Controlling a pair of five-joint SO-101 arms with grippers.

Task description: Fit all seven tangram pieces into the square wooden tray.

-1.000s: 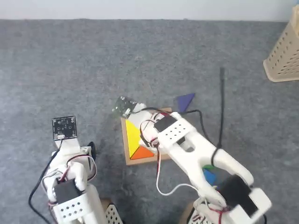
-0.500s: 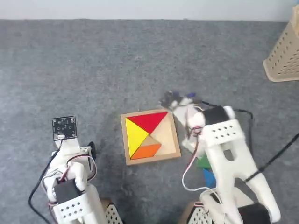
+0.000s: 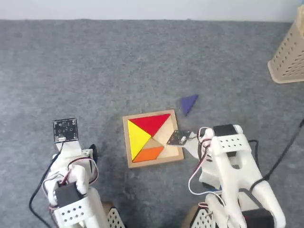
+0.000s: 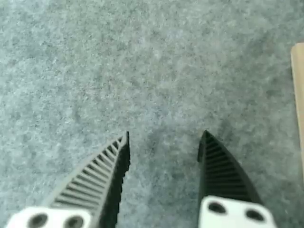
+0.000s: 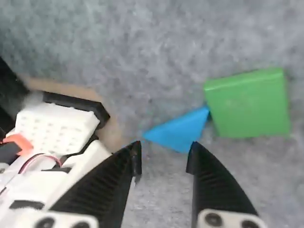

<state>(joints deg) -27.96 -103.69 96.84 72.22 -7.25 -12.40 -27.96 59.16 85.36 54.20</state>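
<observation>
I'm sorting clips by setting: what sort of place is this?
Probably a lab or hobby tabletop for robot practice: a grey felt-like mat serves as the work surface, the left arm and right arm stand side by side, and a wooden puzzle tray lies on the mat.

My left arm (image 3: 76, 209) and right arm (image 3: 232, 161) are white plastic shells dotted with rows of small holes, with black motor blocks (image 3: 66, 192) set in. Red, white and black wires (image 3: 204, 141) loop along them. My jaws are black, ribbed and pointed, on white bases with what look like screw holes (image 4: 217, 208).
</observation>
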